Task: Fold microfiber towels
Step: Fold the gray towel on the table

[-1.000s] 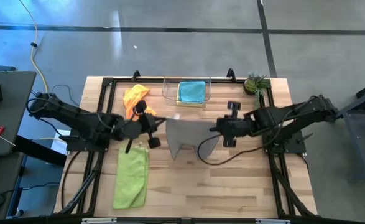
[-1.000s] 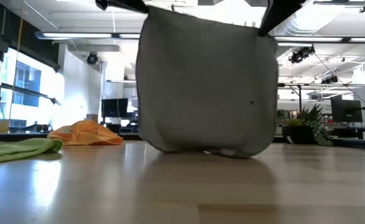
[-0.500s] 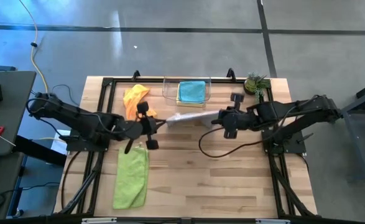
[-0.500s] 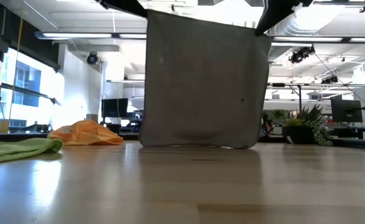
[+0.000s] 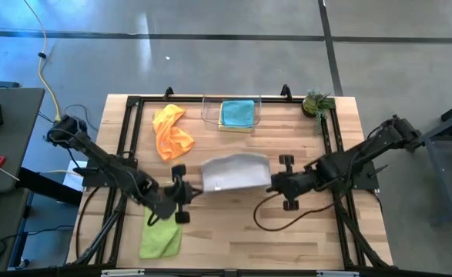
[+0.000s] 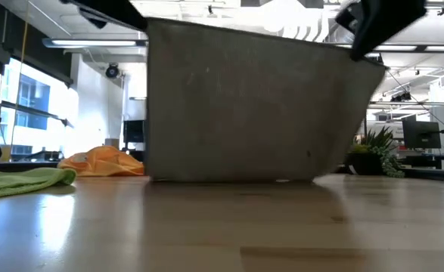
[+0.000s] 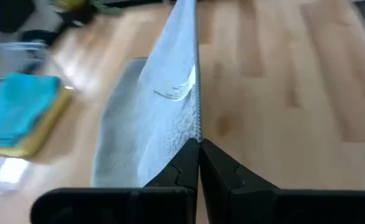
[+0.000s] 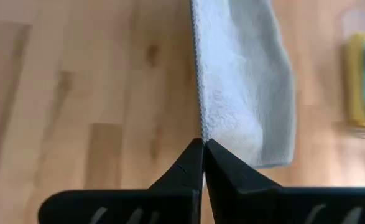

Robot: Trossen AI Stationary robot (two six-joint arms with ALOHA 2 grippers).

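Observation:
The grey towel (image 5: pixel 236 171) hangs spread between my two grippers over the table's middle. My left gripper (image 5: pixel 198 188) is shut on its left upper corner and my right gripper (image 5: pixel 271 183) on its right upper corner. In the low view the towel (image 6: pixel 252 106) stands like a broad sheet. The orange towel (image 5: pixel 172 131) lies crumpled at the far left. The lime green towel (image 5: pixel 161 237) lies at the near left, partly under my left arm. The teal towel (image 5: pixel 237 112) lies folded on the yellow one (image 5: pixel 237 128) in the clear bin. My left gripper pinches the grey towel's upper edge at its left corner (image 7: pixel 197 132) between its two fingers, slanting down from the table's left. My right gripper pinches the same edge at its right corner (image 8: pixel 201 127), slanting down from the right. The edge runs taut between them, and the towel's lower edge (image 6: pixel 229 179) rests on the table.
The clear plastic bin (image 5: pixel 209 111) stands at the far middle and a small potted plant (image 5: pixel 316 102) at the far right. A black cable (image 5: pixel 276 219) loops on the wood below my right gripper. Bare wood lies toward the near edge.
Both grippers have moved toward the near edge and sunk, carrying the grey towel's upper edge with them. The towel, first lifted and drawn out straight, now slants from the held edge back toward the far side, its lower edge on the table.

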